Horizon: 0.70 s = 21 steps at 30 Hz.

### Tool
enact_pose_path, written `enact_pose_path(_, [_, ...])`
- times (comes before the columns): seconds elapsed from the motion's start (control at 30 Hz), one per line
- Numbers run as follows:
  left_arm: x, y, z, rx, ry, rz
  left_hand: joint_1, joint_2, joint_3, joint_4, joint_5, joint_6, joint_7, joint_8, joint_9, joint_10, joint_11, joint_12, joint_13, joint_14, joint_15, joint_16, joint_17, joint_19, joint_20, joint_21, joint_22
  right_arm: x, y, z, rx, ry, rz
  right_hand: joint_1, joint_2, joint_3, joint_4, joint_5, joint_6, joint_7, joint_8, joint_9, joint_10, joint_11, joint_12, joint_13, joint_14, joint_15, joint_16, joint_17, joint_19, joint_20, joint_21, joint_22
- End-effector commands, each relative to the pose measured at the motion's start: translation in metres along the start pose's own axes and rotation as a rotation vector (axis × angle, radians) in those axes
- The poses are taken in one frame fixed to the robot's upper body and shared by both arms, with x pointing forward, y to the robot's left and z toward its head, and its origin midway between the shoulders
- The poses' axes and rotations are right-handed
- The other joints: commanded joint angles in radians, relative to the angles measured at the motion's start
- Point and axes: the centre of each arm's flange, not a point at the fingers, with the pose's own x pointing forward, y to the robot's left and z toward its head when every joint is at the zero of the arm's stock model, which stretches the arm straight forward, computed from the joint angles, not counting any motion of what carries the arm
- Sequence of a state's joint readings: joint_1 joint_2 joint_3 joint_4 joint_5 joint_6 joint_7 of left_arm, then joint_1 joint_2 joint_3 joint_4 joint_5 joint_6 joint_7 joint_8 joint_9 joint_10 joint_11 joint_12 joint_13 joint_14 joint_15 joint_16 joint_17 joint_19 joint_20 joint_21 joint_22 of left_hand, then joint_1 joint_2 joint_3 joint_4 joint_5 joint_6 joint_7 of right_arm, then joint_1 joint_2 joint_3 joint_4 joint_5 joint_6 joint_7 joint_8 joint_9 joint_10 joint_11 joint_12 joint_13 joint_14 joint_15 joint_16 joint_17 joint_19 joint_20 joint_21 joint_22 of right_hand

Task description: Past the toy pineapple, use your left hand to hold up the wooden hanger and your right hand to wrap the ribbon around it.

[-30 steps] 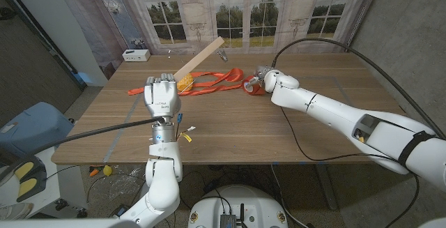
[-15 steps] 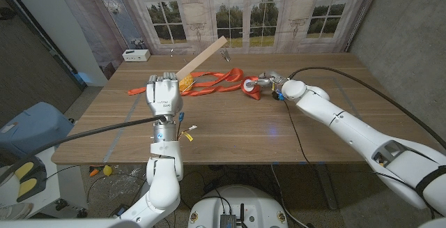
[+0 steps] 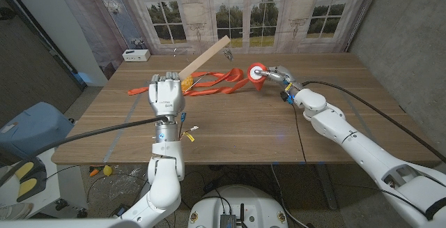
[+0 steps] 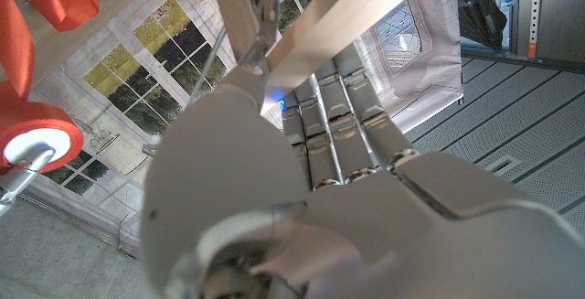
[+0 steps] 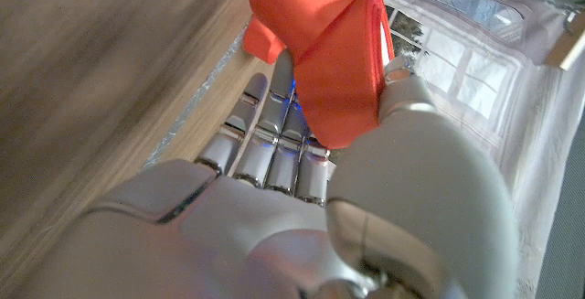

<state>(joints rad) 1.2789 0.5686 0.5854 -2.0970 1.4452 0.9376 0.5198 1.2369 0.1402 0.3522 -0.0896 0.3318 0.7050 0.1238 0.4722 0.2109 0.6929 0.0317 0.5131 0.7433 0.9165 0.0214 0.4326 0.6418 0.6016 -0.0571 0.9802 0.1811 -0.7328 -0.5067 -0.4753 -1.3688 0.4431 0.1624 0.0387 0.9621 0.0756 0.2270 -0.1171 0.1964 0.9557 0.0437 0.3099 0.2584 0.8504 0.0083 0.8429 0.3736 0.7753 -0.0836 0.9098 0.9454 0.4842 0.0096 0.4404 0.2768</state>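
Head view: the left hand point(image 3: 165, 97) grips the wooden hanger point(image 3: 201, 58), which slants up toward one o'clock above the table point(image 3: 230, 127), while the right hand point(image 3: 273, 74) lifts the roll end of the orange ribbon point(image 3: 221, 79) at the hanger's four o'clock. Left wrist view: fingers point(image 4: 343, 116) close around the pale hanger point(image 4: 352, 17), with the ribbon point(image 4: 37, 134) nearby. Right wrist view: the right hand point(image 5: 302, 198) clamps the ribbon point(image 5: 334, 57) between thumb and fingers.
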Motion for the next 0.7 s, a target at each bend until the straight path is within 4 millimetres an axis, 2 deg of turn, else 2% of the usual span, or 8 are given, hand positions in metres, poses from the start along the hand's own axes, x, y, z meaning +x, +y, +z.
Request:
enact_pose_path(0.03, [-0.003,-0.002,0.002,-0.020,-0.003,0.004,-0.002,0.015,0.016,0.006,0.007,0.146,-0.139,0.028,0.293,0.181,-0.172,0.000,0.003,0.157,-0.249,-0.001,0.005,-0.007,-0.096,0.008,0.002,-0.022,-0.025,0.002,0.294,-0.194,-0.014,0.051,0.110,0.024,0.016,-0.001,0.095,-0.059,0.007,0.010,0.056,-0.058,0.010,0.237,-0.002,-0.099,0.012,0.021,0.009,0.000,0.010,0.006])
enact_pose_path(0.1, [-0.003,-0.003,0.002,-0.025,-0.005,0.008,-0.002,0.015,0.016,0.006,0.007,0.147,-0.138,0.028,0.293,0.181,-0.171,-0.001,0.004,0.157,-0.250,-0.002,0.006,-0.007,-0.095,0.009,0.002,-0.021,-0.025,0.003,0.338,-0.219,-0.014,0.049,0.110,0.024,0.019,-0.002,0.095,-0.059,0.007,0.013,0.051,-0.062,0.011,0.240,-0.003,-0.100,0.011,0.024,0.006,-0.001,0.011,0.007])
enact_pose_path(0.23, [-0.002,-0.003,0.002,-0.032,-0.010,0.015,-0.003,0.015,0.017,0.006,0.007,0.148,-0.137,0.029,0.292,0.180,-0.172,-0.003,0.003,0.158,-0.249,-0.004,0.008,-0.008,-0.095,0.010,0.002,-0.019,-0.024,0.006,0.379,-0.251,-0.039,0.045,0.108,0.029,0.024,-0.003,0.092,-0.058,0.006,0.021,0.042,-0.044,0.001,0.223,-0.019,-0.096,-0.016,0.007,-0.007,-0.001,0.014,0.008])
enact_pose_path(0.3, [-0.002,-0.004,0.002,-0.039,-0.012,0.016,-0.003,0.015,0.017,0.006,0.007,0.147,-0.136,0.028,0.291,0.181,-0.176,-0.003,0.005,0.160,-0.250,-0.005,0.009,-0.008,-0.095,0.010,0.001,-0.019,-0.023,0.008,0.400,-0.260,-0.053,0.039,0.105,0.038,0.033,-0.003,0.084,-0.072,0.002,0.032,0.029,-0.028,-0.016,0.192,-0.054,-0.100,-0.078,-0.034,-0.058,-0.006,0.005,0.009])
enact_pose_path(0.37, [-0.001,-0.005,0.002,-0.045,-0.013,0.013,-0.003,0.015,0.018,0.006,0.007,0.148,-0.137,0.028,0.291,0.180,-0.175,-0.003,0.006,0.161,-0.250,-0.006,0.010,-0.008,-0.095,0.011,0.001,-0.017,-0.022,0.009,0.427,-0.272,-0.063,0.035,0.102,0.055,0.042,-0.002,0.086,-0.079,-0.004,0.037,0.025,-0.042,-0.015,0.176,-0.099,-0.108,-0.189,-0.119,-0.100,0.001,0.003,0.005])
enact_pose_path(0.43, [-0.002,-0.005,0.002,-0.051,-0.015,0.013,-0.003,0.015,0.018,0.006,0.007,0.147,-0.137,0.028,0.291,0.180,-0.174,-0.003,0.007,0.161,-0.250,-0.006,0.010,-0.008,-0.095,0.011,0.001,-0.016,-0.021,0.012,0.456,-0.289,-0.080,0.033,0.097,0.061,0.043,-0.001,0.089,-0.087,-0.005,0.043,0.027,-0.052,-0.011,0.169,-0.133,-0.117,-0.246,-0.152,-0.124,0.005,0.001,0.002])
enact_pose_path(0.53, [-0.001,-0.007,0.003,-0.061,-0.020,0.010,-0.003,0.014,0.018,0.006,0.007,0.148,-0.137,0.028,0.291,0.181,-0.172,-0.004,0.007,0.161,-0.250,-0.008,0.012,-0.009,-0.095,0.012,0.001,-0.013,-0.021,0.019,0.435,-0.299,-0.099,0.031,0.094,0.065,0.044,-0.001,0.088,-0.086,-0.008,0.044,0.026,-0.064,-0.007,0.168,-0.148,-0.121,-0.277,-0.168,-0.128,0.005,0.003,-0.001])
enact_pose_path(0.7, [-0.002,-0.012,0.005,-0.084,-0.034,-0.002,-0.004,0.014,0.019,0.006,0.008,0.148,-0.136,0.028,0.290,0.181,-0.171,-0.005,0.007,0.162,-0.250,-0.010,0.014,-0.009,-0.094,0.013,0.001,-0.007,-0.022,0.038,0.355,-0.301,-0.108,0.030,0.093,0.069,0.045,-0.001,0.089,-0.086,-0.010,0.047,0.029,-0.067,-0.006,0.160,-0.148,-0.122,-0.300,-0.181,-0.117,0.005,0.012,-0.003])
